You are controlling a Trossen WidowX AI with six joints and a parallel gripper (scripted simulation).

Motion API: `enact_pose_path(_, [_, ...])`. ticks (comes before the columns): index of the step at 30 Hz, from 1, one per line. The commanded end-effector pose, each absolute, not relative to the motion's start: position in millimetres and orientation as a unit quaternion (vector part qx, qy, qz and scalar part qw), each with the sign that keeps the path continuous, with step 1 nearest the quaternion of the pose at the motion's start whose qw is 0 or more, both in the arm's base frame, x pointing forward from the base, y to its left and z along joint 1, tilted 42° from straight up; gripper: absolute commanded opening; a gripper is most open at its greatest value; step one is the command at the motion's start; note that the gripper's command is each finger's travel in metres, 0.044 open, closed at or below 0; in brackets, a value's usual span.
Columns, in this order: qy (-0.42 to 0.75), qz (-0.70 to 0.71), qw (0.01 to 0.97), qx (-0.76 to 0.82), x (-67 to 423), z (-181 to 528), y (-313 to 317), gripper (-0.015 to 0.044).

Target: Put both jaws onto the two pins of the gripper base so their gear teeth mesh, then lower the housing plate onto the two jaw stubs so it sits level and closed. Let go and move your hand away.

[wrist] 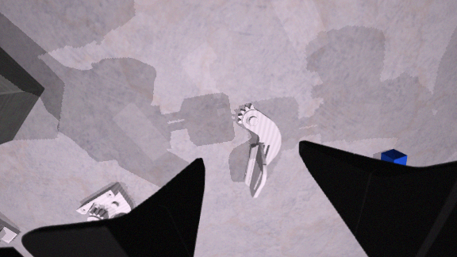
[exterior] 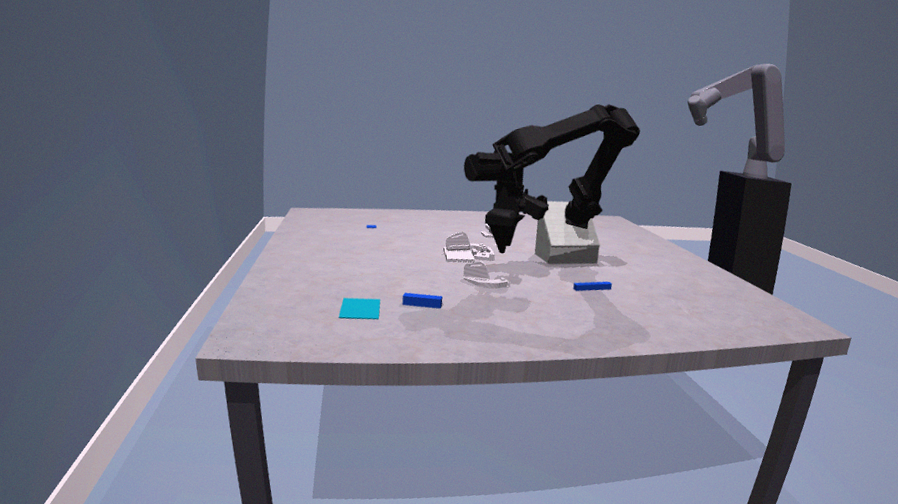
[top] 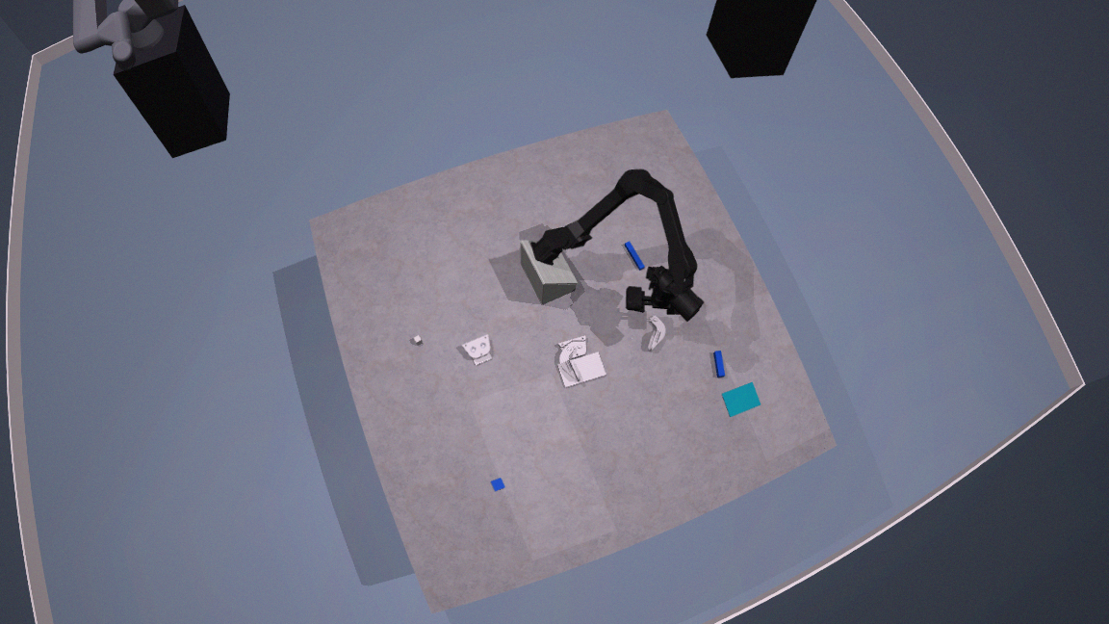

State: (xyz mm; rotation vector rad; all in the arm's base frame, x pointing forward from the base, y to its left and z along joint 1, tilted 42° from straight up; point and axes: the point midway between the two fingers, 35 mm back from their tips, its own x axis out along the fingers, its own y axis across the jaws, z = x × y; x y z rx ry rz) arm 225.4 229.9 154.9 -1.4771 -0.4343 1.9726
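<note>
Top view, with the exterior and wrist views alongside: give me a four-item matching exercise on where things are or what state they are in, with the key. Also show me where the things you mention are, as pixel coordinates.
1. Gripper (top: 662, 299) (exterior: 504, 245) (wrist: 251, 155)
2. Loose curved jaw (top: 657, 331) (exterior: 486, 279) (wrist: 271, 136)
3. Teal sheet (top: 741, 399) (exterior: 359, 309)
4. Grey block (top: 554, 272) (exterior: 571, 254) (wrist: 13, 107)

A. Under the base of the black arm (top: 601, 213) (exterior: 570, 125)
B. Flat beside a blue bar (top: 718, 364) (exterior: 422, 300) (wrist: 390, 159)
C. Open, fingers spread above the table (top: 387, 232) (exterior: 284, 318) (wrist: 230, 238)
D. On the table, its toothed end showing in the wrist view

Pairs: 1-C, 2-D, 3-B, 4-A
</note>
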Motion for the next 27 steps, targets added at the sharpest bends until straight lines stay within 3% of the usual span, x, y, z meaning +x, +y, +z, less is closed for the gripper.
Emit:
enact_pose_path(1, [-0.165, 0.748, 0.314, -0.560, 225.4, 154.9, 230.0, 0.0420])
enact_pose_path(2, [-0.165, 0.748, 0.314, -0.560, 225.4, 154.9, 230.0, 0.0440])
enact_pose_path(27, [-0.165, 0.748, 0.314, -0.560, 225.4, 154.9, 230.0, 0.0440])
